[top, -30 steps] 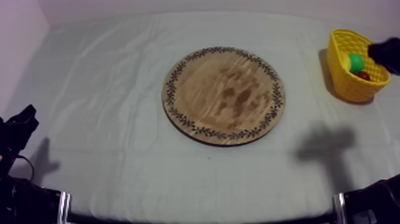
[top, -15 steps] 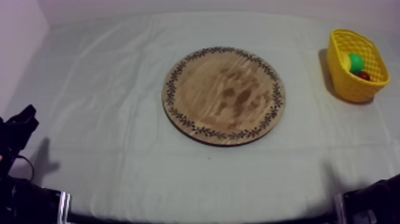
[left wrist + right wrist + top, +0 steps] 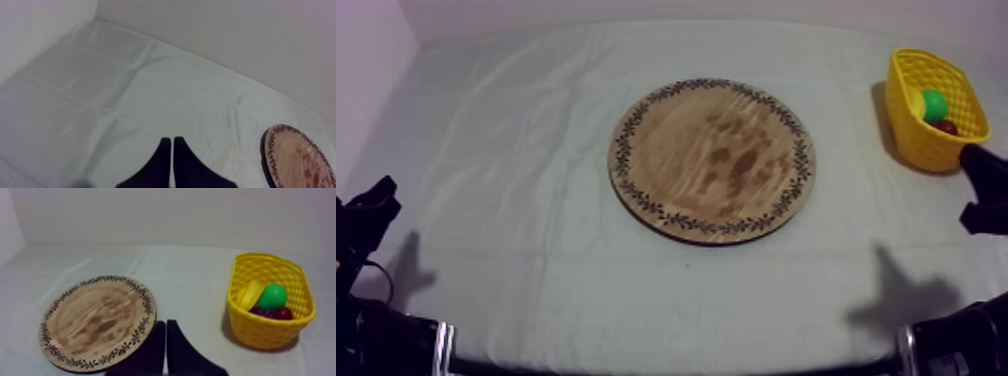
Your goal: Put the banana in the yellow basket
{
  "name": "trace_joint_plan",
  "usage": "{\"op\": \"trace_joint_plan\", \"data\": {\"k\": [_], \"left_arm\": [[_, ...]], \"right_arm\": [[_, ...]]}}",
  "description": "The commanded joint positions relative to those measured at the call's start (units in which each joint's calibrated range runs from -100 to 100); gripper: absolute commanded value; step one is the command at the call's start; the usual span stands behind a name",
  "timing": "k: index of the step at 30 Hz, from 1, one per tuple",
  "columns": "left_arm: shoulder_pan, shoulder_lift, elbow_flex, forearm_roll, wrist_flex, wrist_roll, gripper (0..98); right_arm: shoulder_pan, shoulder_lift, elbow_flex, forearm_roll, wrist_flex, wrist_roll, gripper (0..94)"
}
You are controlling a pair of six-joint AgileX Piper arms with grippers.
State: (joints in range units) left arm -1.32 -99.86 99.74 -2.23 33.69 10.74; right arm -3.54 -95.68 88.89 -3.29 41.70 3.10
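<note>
The tabletop [image 3: 506,120], under its grey-white cloth, stretches out ahead of both my pairs of fingers. The round wooden board [image 3: 711,160] with the patterned rim lies flat in the middle. It is ahead and to the left of my right fingers, and well off ahead and to the right of my left ones.

The yellow basket [image 3: 270,328] stands upright ahead and to the right of my right fingers, near them but apart, and on the far side of the board from my left fingers.

My right gripper [image 3: 166,323] hangs over the cloth on the near side of the board and the basket. Its two black fingers lie pressed together in a narrow wedge with nothing between them. My left gripper [image 3: 172,141] is held well up at its own side of the tabletop over bare cloth, well apart from the board. Its fingers are likewise together on nothing.

The banana [image 3: 250,294] lies inside the basket, against the wall nearest the board. A round green toy fruit [image 3: 273,296] touches it on the side away from the board. The small red fruit [image 3: 284,313] sits just in front of the green one, toward my right fingers.
</note>
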Motion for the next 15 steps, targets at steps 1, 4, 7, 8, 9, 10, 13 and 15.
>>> {"op": "trace_joint_plan", "data": {"k": [1, 4, 7, 8, 9, 10, 13, 15], "left_arm": [[0.0, 0.0, 0.0, 0.01, 0.0, 0.0, 0.1], [0.0, 0.0, 0.0, 0.01, 0.0, 0.0, 0.1], [0.0, 0.0, 0.0, 0.01, 0.0, 0.0, 0.1], [0.0, 0.0, 0.0, 0.01, 0.0, 0.0, 0.1], [0.0, 0.0, 0.0, 0.01, 0.0, 0.0, 0.1], [0.0, 0.0, 0.0, 0.01, 0.0, 0.0, 0.1], [0.0, 0.0, 0.0, 0.01, 0.0, 0.0, 0.1], [0.0, 0.0, 0.0, 0.01, 0.0, 0.0, 0.1]], "right_arm": [[0.1, -0.1, 7.0, 0.5, -5.6, -1.3, 0.6], [1.3, -0.1, 9.7, -0.3, -8.9, -1.7, 0.6], [2.5, -0.1, 10.6, -1.2, -10.9, -1.9, 0.6], [2.7, -0.1, 10.8, -1.1, -11.3, -2.1, 0.6], [2.8, -0.1, 10.9, -0.9, -11.3, -2.5, 0.6], [2.9, -0.1, 10.9, -0.6, -11.0, -3.2, 0.6], [3.0, -0.1, 11.0, 0.9, -9.2, -5.2, 0.6], [3.0, -0.1, 11.0, 1.4, -7.9, -5.9, 0.5]]}}
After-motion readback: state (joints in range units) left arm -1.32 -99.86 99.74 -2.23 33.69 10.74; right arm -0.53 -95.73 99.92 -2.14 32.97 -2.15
